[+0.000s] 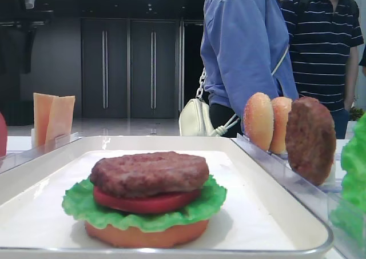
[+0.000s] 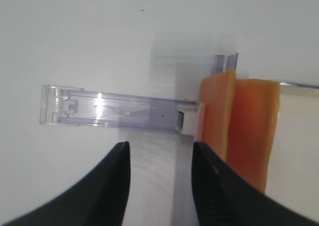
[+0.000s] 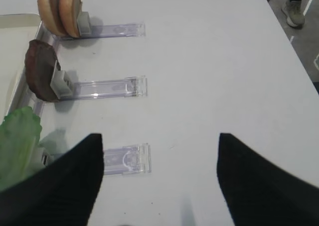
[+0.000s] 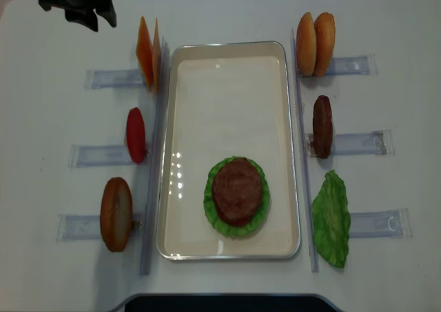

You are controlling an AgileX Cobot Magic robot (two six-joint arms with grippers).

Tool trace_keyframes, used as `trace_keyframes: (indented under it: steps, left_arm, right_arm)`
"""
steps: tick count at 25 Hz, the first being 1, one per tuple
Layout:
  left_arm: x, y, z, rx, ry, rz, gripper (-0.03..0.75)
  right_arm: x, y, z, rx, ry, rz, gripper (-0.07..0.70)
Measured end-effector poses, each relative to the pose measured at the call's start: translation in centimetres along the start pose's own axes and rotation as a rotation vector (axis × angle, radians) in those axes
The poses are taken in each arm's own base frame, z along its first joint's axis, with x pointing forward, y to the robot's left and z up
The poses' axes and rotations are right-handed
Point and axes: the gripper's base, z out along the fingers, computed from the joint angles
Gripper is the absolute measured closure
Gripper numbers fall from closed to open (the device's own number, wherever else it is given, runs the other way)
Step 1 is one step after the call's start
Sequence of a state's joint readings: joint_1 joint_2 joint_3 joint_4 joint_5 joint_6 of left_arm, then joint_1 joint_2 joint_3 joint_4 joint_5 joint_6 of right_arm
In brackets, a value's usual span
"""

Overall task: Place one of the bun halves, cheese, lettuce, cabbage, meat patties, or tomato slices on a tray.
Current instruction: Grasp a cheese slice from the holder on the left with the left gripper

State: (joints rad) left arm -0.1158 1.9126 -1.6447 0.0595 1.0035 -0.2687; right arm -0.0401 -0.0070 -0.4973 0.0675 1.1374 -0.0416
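On tray (image 4: 172,153): bun, lettuce, tomato, patty (image 4: 237,189) stacked.
Cheese (image 2: 239,131) just right of open, empty left gripper (image 2: 159,158), not yet grasped; right gripper (image 3: 160,156) open, idle.

low front cam facing tray (image 1: 274,173) closely | overhead cam looking straight down | wrist cams facing worktop (image 3: 209,66) closely | both exterior views sharing tray

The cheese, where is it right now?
In the overhead view, the cheese stands upright in a clear holder just outside the tray's top-left corner, above the tomato slice. The left gripper hovers beside it.
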Motion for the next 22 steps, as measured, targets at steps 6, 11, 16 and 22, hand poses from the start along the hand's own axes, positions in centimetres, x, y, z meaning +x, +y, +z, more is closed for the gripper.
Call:
trace_keyframes:
  steps: [6,11,16,22]
  left_arm:
    - [0.8,-3.1,-0.2,0.001,-0.007,0.021,0.395]
    - [1.6,-5.5,-0.4,0.006,-0.012,0.041,0.395]
    - [2.2,-7.0,-0.6,0.006,-0.019,0.051,0.395]
    - [2.3,-7.4,-0.7,-0.011,-0.03,0.046,0.395]
  right_arm:
    - [0.0,0.0,0.0,0.0,0.0,0.0,0.142]
    - [0.0,0.0,0.0,0.0,0.0,0.0,0.142]
    - [0.0,0.0,0.0,0.0,0.0,0.0,0.142]
    - [0.0,0.0,0.0,0.0,0.0,0.0,0.142]
